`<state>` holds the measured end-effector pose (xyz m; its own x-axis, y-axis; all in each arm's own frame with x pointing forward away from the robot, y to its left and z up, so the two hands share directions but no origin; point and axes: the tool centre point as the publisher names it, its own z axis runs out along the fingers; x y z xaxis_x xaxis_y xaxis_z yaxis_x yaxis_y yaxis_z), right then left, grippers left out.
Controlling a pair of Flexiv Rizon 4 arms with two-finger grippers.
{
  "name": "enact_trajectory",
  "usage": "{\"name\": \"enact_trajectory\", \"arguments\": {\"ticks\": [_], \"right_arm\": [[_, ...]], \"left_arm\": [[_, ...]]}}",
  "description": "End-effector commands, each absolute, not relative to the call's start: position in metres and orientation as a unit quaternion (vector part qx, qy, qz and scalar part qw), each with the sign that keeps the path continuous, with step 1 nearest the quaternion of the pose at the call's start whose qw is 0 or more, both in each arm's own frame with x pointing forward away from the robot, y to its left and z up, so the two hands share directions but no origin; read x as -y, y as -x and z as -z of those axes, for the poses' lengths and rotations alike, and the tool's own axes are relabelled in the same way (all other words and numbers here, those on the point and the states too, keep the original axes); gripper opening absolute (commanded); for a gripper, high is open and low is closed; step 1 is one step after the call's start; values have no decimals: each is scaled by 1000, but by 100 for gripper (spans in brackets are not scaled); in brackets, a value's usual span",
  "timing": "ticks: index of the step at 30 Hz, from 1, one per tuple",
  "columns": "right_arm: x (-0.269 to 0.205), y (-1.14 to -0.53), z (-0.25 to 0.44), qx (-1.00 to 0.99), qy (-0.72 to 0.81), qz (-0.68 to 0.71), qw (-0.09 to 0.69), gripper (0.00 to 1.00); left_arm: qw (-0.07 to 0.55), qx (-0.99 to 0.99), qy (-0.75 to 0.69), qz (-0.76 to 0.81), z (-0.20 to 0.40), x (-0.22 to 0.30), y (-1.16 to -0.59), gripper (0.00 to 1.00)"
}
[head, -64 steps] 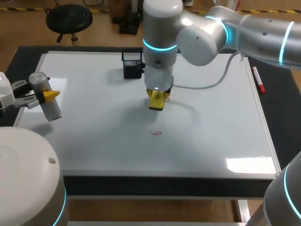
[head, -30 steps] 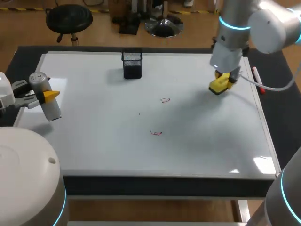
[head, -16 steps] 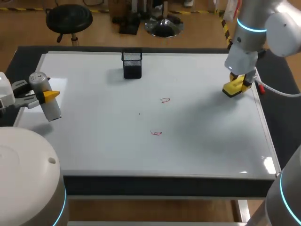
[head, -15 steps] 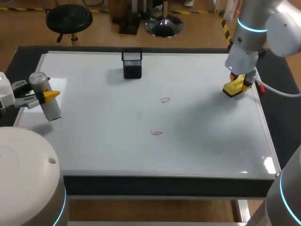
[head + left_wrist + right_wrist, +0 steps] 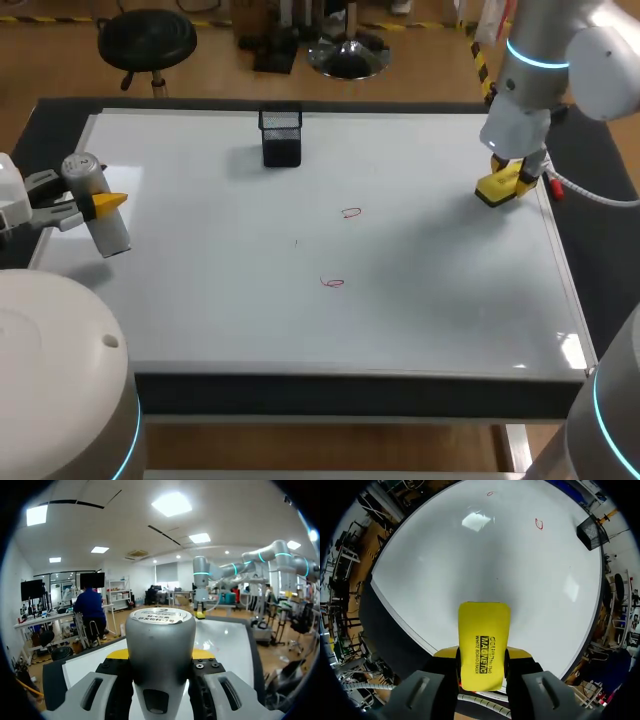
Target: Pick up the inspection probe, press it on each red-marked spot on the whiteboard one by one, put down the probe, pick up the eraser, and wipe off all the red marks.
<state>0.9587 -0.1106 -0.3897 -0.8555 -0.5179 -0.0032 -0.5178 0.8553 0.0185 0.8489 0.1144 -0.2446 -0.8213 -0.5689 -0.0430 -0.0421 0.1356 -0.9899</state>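
The grey cylindrical probe (image 5: 103,222) hangs over the whiteboard's (image 5: 200,310) left edge, and my left gripper (image 5: 97,206) is shut on it. In the left wrist view the probe (image 5: 160,635) fills the space between the yellow fingertips (image 5: 119,653). Near the board's far right edge, my right gripper (image 5: 506,183) is shut on the yellow eraser (image 5: 497,187); the right wrist view has the eraser (image 5: 484,640) held above the board. Two small red marks (image 5: 351,212) (image 5: 333,283) lie mid-board, and the red marks (image 5: 538,524) (image 5: 490,493) also show far ahead of the eraser.
A black mesh holder (image 5: 282,137) stands at the back of the board, and in the right wrist view the holder (image 5: 592,530) is at the far edge. A red marker (image 5: 555,190) lies off the board's right edge, beside the right gripper.
The right arm has carried the eraser from the board's middle to its far right edge, barely shifting in the last half second. Both red marks are unchanged. The left arm has kept still.
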Motion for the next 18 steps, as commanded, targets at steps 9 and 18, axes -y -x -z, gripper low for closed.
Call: {"name": "enact_trajectory", "arguments": {"ticks": [9, 18], "right_arm": [[111, -959, 389, 963, -269, 8, 2, 0], [111, -959, 389, 963, -269, 8, 2, 0]], "left_arm": [[210, -722, 207, 626, 244, -110, -850, 0], [161, -725, 140, 655, 236, -51, -864, 0]]}}
